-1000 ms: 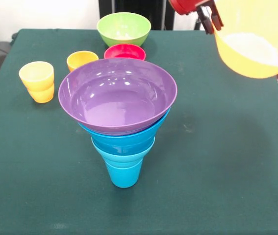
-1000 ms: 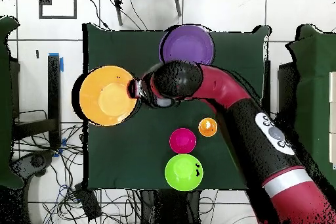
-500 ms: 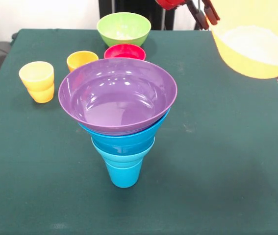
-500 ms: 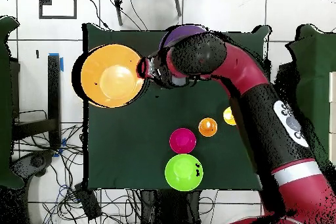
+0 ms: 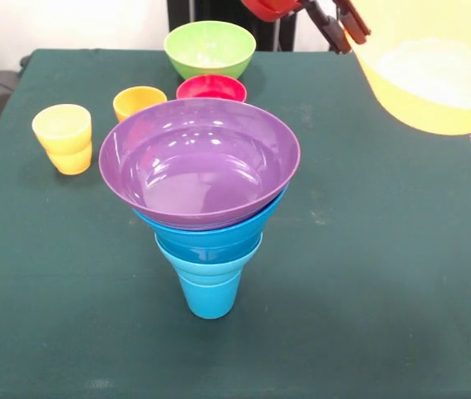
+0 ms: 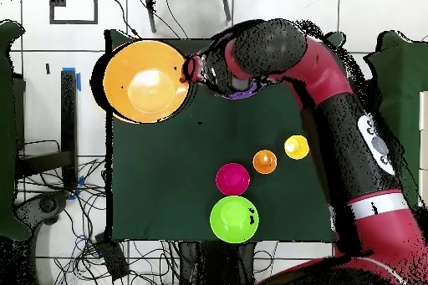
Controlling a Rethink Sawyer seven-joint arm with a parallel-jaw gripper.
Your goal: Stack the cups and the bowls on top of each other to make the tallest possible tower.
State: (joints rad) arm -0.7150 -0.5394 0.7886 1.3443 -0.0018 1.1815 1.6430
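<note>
The tower stands mid-table: a blue cup at the base, blue bowls above it and a wide purple bowl on top. The large yellow-orange bowl hangs in the air at the front view's upper right. My gripper is shut on its rim. In the overhead view the arm covers most of the tower; a sliver of the purple bowl shows. A yellow cup and an orange cup stand on the table.
A green bowl and a red bowl sit near the table's far edge in the front view. The green cloth covers the whole table.
My gripper has carried the yellow-orange bowl upward and further along the table toward the tower's end; in the overhead view the arm swung up over the purple bowl, uncovering the yellow cup.
</note>
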